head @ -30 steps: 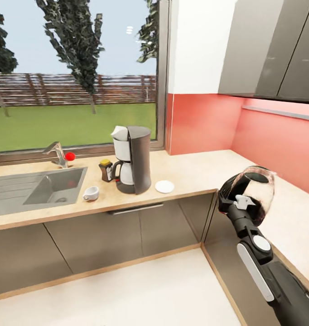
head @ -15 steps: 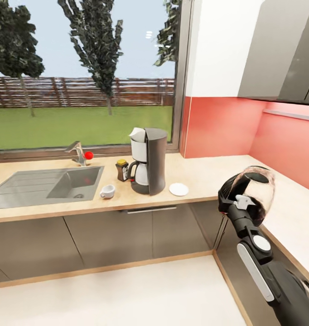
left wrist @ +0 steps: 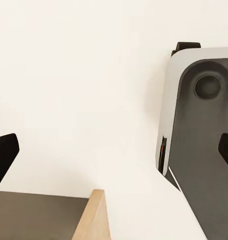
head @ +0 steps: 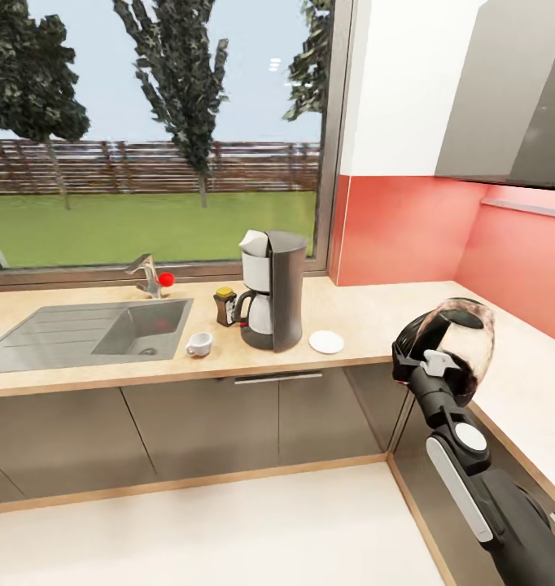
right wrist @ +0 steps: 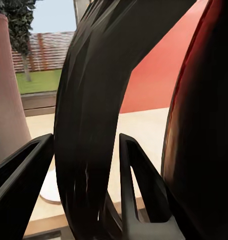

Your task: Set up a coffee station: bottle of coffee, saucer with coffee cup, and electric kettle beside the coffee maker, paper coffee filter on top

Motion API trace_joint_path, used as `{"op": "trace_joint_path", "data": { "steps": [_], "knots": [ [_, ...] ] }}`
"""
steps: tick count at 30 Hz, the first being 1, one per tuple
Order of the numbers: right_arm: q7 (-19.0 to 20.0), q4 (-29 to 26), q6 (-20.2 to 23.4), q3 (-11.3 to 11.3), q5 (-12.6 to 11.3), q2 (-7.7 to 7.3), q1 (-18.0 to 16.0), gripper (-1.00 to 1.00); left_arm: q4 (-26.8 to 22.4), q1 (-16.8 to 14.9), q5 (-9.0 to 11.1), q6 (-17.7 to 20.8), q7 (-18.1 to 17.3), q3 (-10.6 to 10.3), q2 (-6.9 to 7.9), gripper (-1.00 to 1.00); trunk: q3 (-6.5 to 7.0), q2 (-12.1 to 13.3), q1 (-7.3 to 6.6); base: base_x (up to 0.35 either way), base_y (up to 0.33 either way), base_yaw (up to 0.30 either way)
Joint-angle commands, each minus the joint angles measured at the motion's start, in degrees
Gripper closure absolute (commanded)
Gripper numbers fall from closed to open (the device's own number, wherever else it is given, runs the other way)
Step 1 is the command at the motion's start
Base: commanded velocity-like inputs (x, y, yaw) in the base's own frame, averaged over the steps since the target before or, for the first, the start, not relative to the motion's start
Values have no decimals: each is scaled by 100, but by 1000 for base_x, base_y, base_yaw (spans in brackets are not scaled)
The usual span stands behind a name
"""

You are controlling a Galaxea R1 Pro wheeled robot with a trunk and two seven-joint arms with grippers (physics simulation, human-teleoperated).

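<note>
Right claw clenched on electric kettle by black loop handle, held above table corner, well apart from coffee maker. Judged: glass fragile; handle grip correct, keep upright. Left claw released, fingers apart.
</note>
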Motion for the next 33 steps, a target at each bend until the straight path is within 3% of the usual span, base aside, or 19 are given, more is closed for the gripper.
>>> {"op": "trace_joint_path", "data": {
  "steps": [1, 7, 33],
  "knots": [
    [-49, -12, 23, 17, -17, -6, -7, 100, 2, -4, 48, -17, 12, -49, 0, -100, -12, -13, 3, 0, 0, 0],
    [-51, -6, 23, 17, -18, -5, -7, 100, 2, -3, 52, -5, 12, -49, 8, -100, -12, -13, 3, 111, 0, 0],
    [-55, -5, 14, 17, -9, -11, -7, 100, 4, 2, 51, -3, 12, -49, 8, -100, 167, -13, 3, 333, 0, 0]
  ]
}}
